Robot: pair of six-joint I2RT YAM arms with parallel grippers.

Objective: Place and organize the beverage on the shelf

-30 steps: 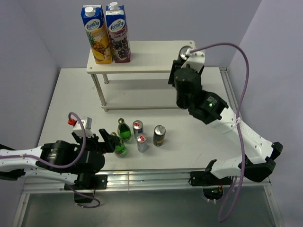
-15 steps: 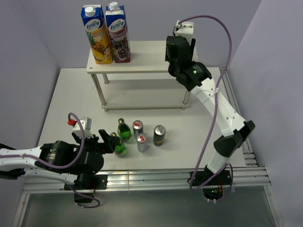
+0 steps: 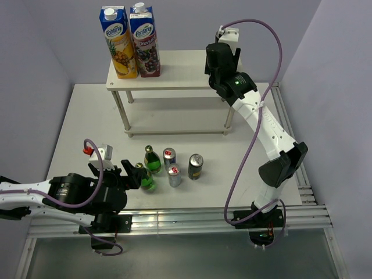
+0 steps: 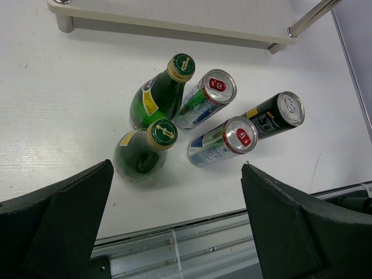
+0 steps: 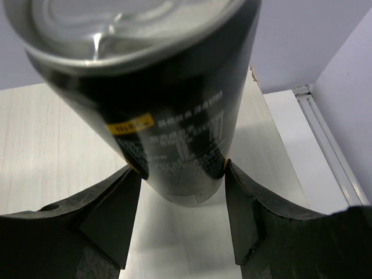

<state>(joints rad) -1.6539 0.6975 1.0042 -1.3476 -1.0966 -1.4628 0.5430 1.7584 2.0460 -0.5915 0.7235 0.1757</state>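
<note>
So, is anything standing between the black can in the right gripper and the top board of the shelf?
Nothing visible does. The right gripper holds the black can over the right end of the shelf's top board, bare there. The two juice cartons stand at its left end, well apart.
</note>
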